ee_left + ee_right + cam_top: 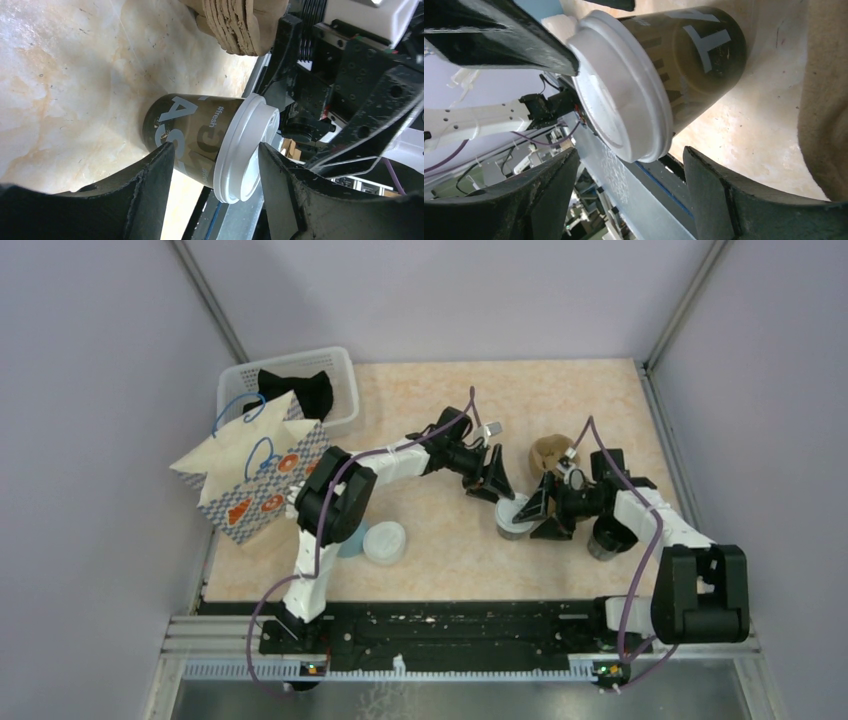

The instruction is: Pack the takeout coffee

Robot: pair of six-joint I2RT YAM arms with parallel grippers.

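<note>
- The takeout coffee (515, 516) is standing upright on the marbled beige table (75, 75). It is a tapered, glossy dark cup with pale lettering and a smooth, round white lid.
- The left gripper (216, 147) is hovering at the cup's far side with its black wedge fingers spread; whether they touch it cannot be told.
- The right gripper (629, 154) is hovering just right of the cup, jaws spread, pinching nothing.
- A ridged brown cardboard stack (240, 25) is lying just behind the cup.

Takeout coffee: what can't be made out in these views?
- Top external: side wall of the takeout coffee, seen from above and crowded by the left gripper and right gripper.
- Left wrist: part of its print, behind a left gripper finger.
- Right wrist: far edge of the lid, behind the left gripper's finger.
- Top external: inside of the paper bag, hidden by its own walls.
</note>
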